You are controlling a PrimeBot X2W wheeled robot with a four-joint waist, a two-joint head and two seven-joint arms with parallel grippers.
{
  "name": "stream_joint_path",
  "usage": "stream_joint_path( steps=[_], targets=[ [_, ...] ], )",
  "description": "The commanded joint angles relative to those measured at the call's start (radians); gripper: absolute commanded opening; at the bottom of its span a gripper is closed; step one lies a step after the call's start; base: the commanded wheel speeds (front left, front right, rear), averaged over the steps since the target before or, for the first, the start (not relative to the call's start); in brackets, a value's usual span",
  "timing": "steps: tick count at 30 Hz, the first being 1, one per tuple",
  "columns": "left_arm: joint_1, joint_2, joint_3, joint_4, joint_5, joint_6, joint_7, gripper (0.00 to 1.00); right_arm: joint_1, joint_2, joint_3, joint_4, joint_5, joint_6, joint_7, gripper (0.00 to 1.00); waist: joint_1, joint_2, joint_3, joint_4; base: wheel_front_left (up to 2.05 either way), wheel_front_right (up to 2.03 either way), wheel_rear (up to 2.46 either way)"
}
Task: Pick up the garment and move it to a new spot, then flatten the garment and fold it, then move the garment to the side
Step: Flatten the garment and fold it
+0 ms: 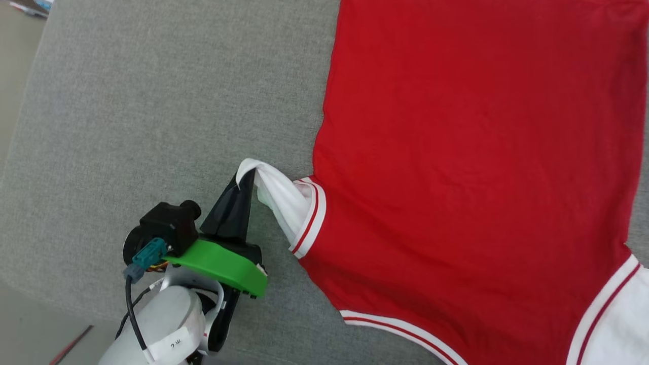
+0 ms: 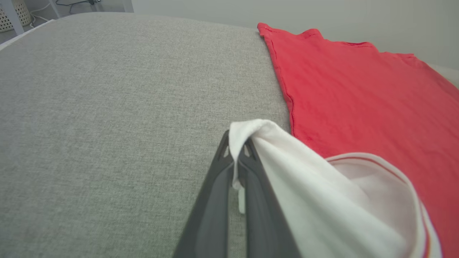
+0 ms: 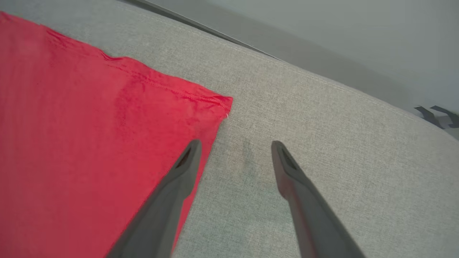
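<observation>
Two grippers inspected.

Left gripper point(image 1: 247, 177): it sits at lower left of the head view, on a pale forearm point(image 1: 162, 324) carrying a green mount point(image 1: 223, 263) and a black wrist camera point(image 1: 170, 223). Its dark fingers are pressed together on the bunched end of the white sleeve point(image 1: 281, 200), which is drawn out leftward from the garment point(image 1: 456, 152). The left wrist view gives the pinch at close range: white cloth folds over both fingertips and a strip of it hangs between them.

Garment: it is red and lies spread flat on the grey cushion point(image 1: 127, 126), taking up the centre and right of the head view with a plain red side up. Striped trim point(image 1: 395, 327) in red and white runs near the bottom edge of the frame. A second white sleeve point(image 1: 618, 324) sits at lower right.

Right gripper point(image 3: 236, 144): in its own wrist view the fingers are spread apart and hold nothing. It is poised over the cushion, with one finger over the garment's side edge; it is not touching the cloth. Beyond the fingertips the hem corner point(image 3: 224, 102) lies flat on the grey fabric.

Farthest, at upper left of the left wrist view, a pale woven-looking object point(image 2: 24, 12) stands past the cushion edge. Whether it holds anything cannot be told.
</observation>
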Motion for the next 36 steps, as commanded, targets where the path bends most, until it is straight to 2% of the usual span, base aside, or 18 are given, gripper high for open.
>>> stream_joint_path(
  steps=[1, 5, 10, 15, 17, 21, 28, 36],
  targets=[
    [-0.02, -0.011, 0.007, -0.001, 0.013, -0.008, -0.006, 0.0, -0.021, 0.01, 0.014, 0.015, -0.017, -0.001, 0.011, 1.0, -0.0002, 0.0, 0.095, 0.077, 0.0, 0.0, 0.0],
    [-0.031, -0.04, 0.023, 0.005, 0.041, -0.026, -0.006, 0.0, -0.064, 0.051, 0.023, 0.088, -0.048, -0.001, 0.011, 1.0, -0.0002, 0.0, 0.131, 0.092, 0.0, 0.0, 0.0],
    [-0.047, -0.075, 0.039, 0.018, 0.071, -0.051, -0.006, 0.0, -0.055, 0.072, 0.04, 0.168, -0.075, -0.001, -0.011, 1.0, -0.0002, 0.0, 0.16, 0.107, 0.0, 0.0, 0.0],
    [-0.051, -0.099, 0.055, 0.041, 0.093, -0.073, -0.006, 0.0, -0.002, 0.047, 0.088, 0.206, -0.068, -0.001, 0.012, 1.0, -0.0002, 0.0, 0.159, 0.11, 0.0, 0.0, 0.0],
    [-0.048, -0.106, 0.063, 0.051, 0.1, -0.081, -0.006, 0.0, 0.005, 0.039, 0.095, 0.211, -0.058, -0.001, 0.013, 0.0, -0.0002, 0.0, 0.153, 0.107, 0.0, 0.0, 0.0],
    [-0.039, -0.112, 0.08, 0.071, 0.109, -0.094, -0.006, 0.0, -0.004, 0.033, 0.103, 0.207, -0.049, -0.001, -0.014, 0.0, -0.0002, 0.0, 0.128, 0.094, 0.0, 0.0, 0.0],
    [-0.002, -0.112, 0.103, 0.116, 0.119, -0.111, -0.006, 0.0, -0.016, 0.041, 0.119, 0.195, -0.001, -0.001, -0.143, 0.0, -0.0002, 0.0, 0.027, 0.057, 0.0, 0.0, 0.0],
    [0.059, -0.089, 0.111, 0.155, 0.113, -0.11, -0.005, 0.0, 0.118, -0.059, 0.201, 0.08, 0.117, -0.001, -0.283, 0.0, -0.0002, 0.0, -0.101, 0.0, 0.0, 0.0, 0.0]
  ],
)
